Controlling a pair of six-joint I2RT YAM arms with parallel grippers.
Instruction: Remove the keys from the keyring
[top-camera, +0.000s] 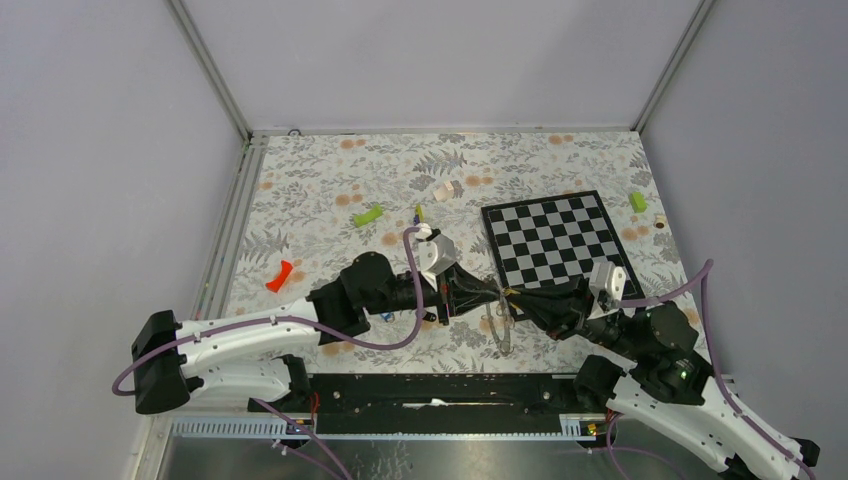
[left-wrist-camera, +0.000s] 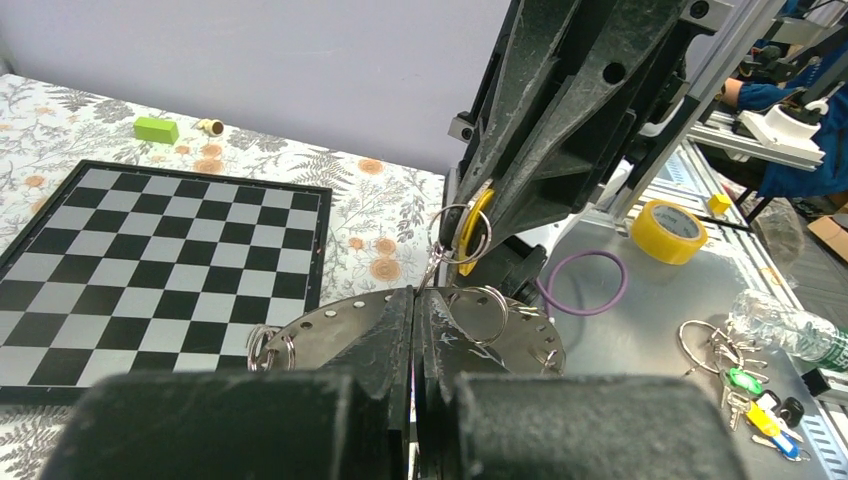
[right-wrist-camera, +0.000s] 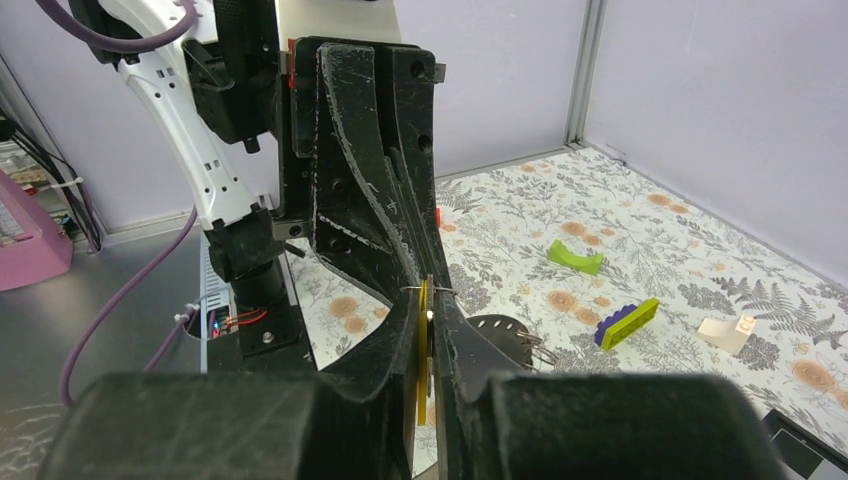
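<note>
Near the counter's left edge lies a red piece (top-camera: 280, 275). Further toward the middle, nearer the far edge, sit a green block (top-camera: 368, 215) and a thin yellow-green and purple stick (top-camera: 418, 213). The left arm reaches across to the middle of the counter, close to the near edge. There the left claw (left-wrist-camera: 414, 303) is clenched, its fingers pressed together on the rim of the keyring (left-wrist-camera: 325, 325), a round grey metal hoop pierced with small holes. It holds the hoop up off the counter. Small split rings (left-wrist-camera: 262, 346) hang from those holes. In the top view the hoop and its split rings show just below the point where the two claws meet. Tip to tip with the left claw, the right claw (right-wrist-camera: 428, 310) is grasping the yellow-tagged key (right-wrist-camera: 422, 372). The tag is pinched flat between its fingers, and its wire loop stands just above the hoop. Beyond the right claw, toward the far right corner, the chessboard (top-camera: 555, 240) lies flat, with a lime-green block (top-camera: 637, 200) just off its far right corner. In the left wrist view a yellow tape roll (left-wrist-camera: 668, 230) rests on the grey metal shelf past the counter's near edge, with a separate bunch of tagged keys (left-wrist-camera: 755, 395) nearby.
</note>
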